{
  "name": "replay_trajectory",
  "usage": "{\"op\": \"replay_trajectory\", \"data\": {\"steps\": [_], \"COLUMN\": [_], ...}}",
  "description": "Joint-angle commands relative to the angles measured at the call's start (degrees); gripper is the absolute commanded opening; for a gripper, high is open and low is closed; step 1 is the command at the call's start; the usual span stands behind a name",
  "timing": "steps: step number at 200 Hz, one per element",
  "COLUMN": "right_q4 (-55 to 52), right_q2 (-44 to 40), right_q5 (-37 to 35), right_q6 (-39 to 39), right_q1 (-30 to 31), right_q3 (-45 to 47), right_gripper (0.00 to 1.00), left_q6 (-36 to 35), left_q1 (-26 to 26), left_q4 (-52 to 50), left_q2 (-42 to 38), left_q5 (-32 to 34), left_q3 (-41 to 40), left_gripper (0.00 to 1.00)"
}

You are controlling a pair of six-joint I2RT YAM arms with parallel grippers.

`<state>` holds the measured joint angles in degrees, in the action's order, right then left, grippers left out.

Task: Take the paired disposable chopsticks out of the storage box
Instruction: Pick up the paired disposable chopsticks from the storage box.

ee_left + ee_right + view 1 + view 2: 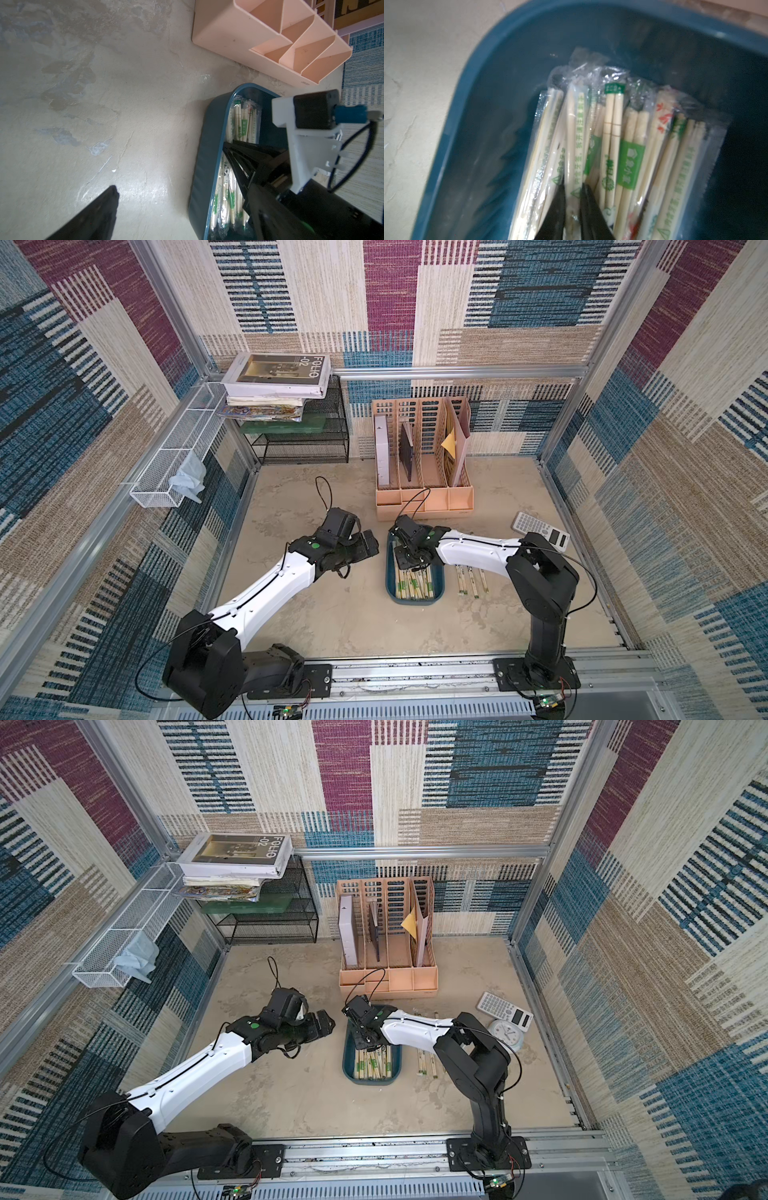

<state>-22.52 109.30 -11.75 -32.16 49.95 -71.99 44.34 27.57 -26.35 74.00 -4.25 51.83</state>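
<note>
1. At the far left, a white mesh basket (174, 456) hangs on the side wall. A pale cloth (189, 483) droops from its near end.
2. In the back left corner, a stack of books (276, 379) sits on a black mesh rack (307, 443).
3. The left gripper (368, 549) hovers over the bare table (332, 614), just left of the storage box. Its jaws stand wide apart and hold nothing. The left wrist view shows one finger (99, 214) above the table surface.
4. The storage box (390, 576), a dark teal tray, lies at mid-table with its long side running front to back. Its far end is near the peach file organizer (424, 497).
5. The paired disposable chopsticks (415, 585) lie lengthwise inside the box, heaped in clear wrappers. Most have green print and a few have red.
6. The right gripper (407, 562) reaches down into the far half of the box. In the right wrist view its black fingertips (556, 207) are drawn nearly together, with one wrapped pair pinched between them. That pair is not yet lifted off the heap.
7. Right of the box, three loose pairs (471, 580) lie side by side on the table. They run roughly parallel to the box and are partly under the right arm.
8. Further right, a calculator (540, 529) lies near the side wall. In a top view, a pale round clock (505, 1031) sits just beside it, partly behind the arm.
</note>
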Motion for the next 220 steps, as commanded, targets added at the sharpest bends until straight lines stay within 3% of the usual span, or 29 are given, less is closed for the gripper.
{"op": "replay_trajectory", "data": {"steps": [1, 135, 220], "right_q4": [-0.29, -2.55, -4.66], "right_q2": [-0.48, -11.68, -23.38], "right_q5": [0.17, -0.87, -2.23], "right_q6": [0.47, -0.32, 0.67], "right_q1": [0.0, -0.88, -7.93], "right_q3": [-0.17, 0.92, 5.61], "right_gripper": [0.11, 0.08, 0.09], "left_q6": [-0.26, 0.27, 1.03], "left_q1": [-0.06, 0.4, 4.97], "left_q4": [0.69, 2.8, 3.08], "left_q2": [-0.13, 0.24, 3.28], "left_q5": [-0.1, -3.83, -3.57], "left_q3": [-0.06, 0.89, 4.93], "left_gripper": [0.99, 0.99, 0.99]}}
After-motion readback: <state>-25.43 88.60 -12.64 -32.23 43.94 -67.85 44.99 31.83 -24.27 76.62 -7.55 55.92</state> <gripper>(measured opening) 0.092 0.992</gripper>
